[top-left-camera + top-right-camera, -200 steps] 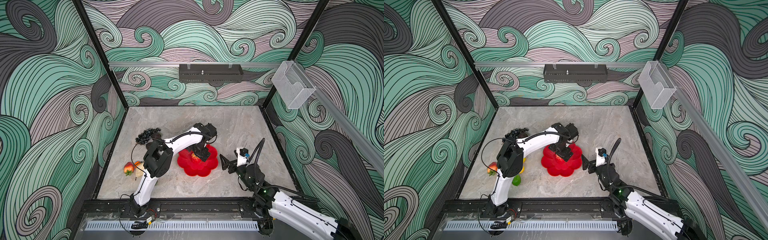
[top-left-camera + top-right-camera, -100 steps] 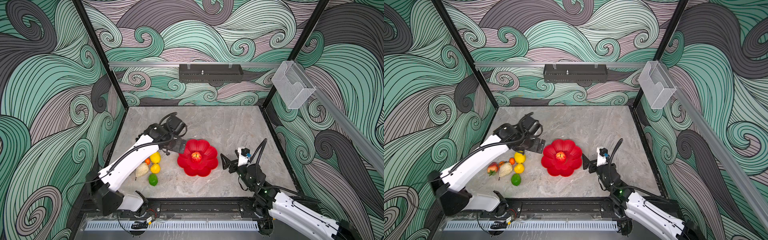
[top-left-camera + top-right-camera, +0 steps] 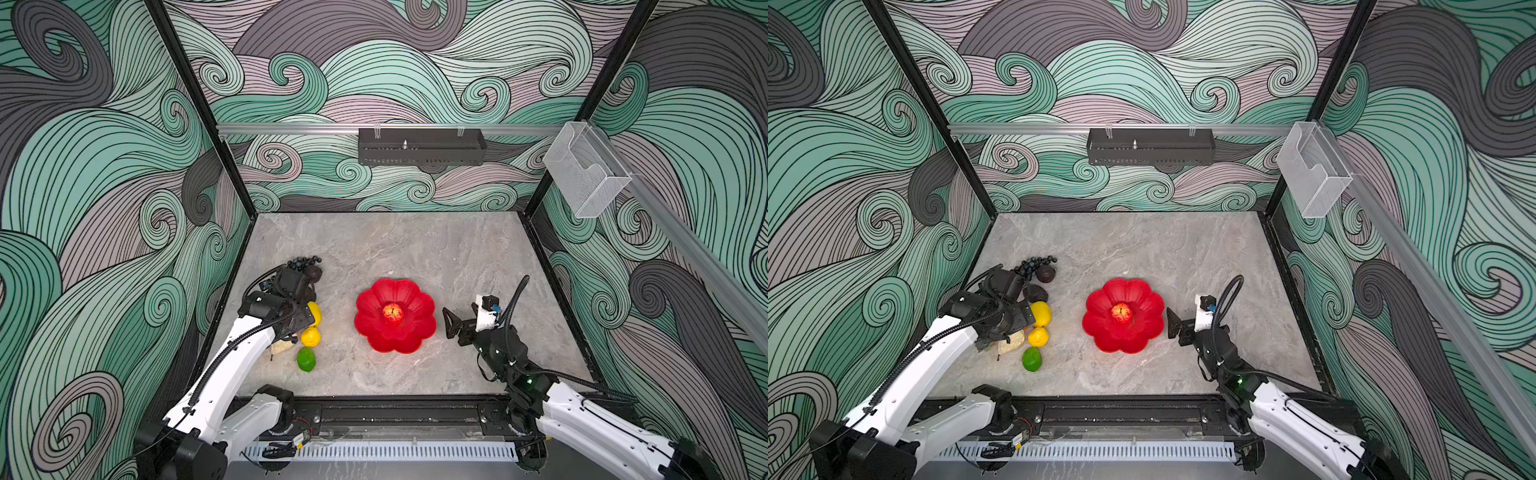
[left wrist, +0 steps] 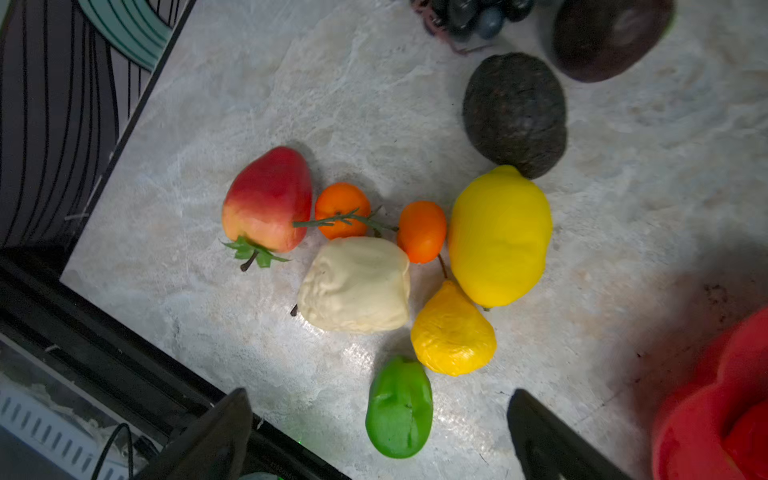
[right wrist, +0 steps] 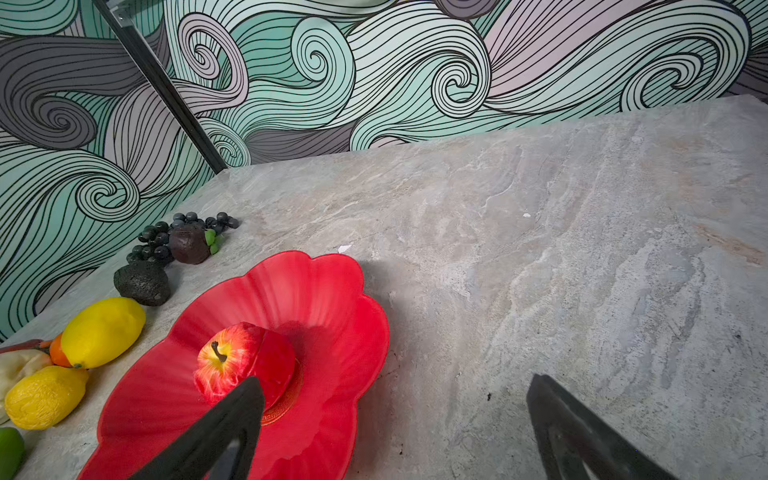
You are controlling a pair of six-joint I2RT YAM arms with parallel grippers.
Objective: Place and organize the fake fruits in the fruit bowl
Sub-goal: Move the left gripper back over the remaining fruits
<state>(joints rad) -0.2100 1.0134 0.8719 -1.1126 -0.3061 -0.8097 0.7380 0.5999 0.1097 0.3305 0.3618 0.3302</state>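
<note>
Here, a glossy red, petal-rimmed fruit bowl [image 3: 376,332] sits centred on the grey stone bench [image 3: 415,249], a red apple [image 3: 392,312] inside; open surface lies behind and right. Other small plastic fruits [image 4: 357,286] crowd near the left edge. The left tool [image 4: 378,395] above them and the right tool [image 5: 395,380] beside the bowl gape wide, empty.

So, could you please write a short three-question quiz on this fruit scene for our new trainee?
1. True or false: the fruit bowl holds exactly one fruit, an apple.
2. Which fruit lies nearest the table's front edge? A) green lime B) grape bunch C) avocado
3. Fill in: the left gripper and right gripper are both ____.
Key: 1 true; 2 A; 3 open.
</note>
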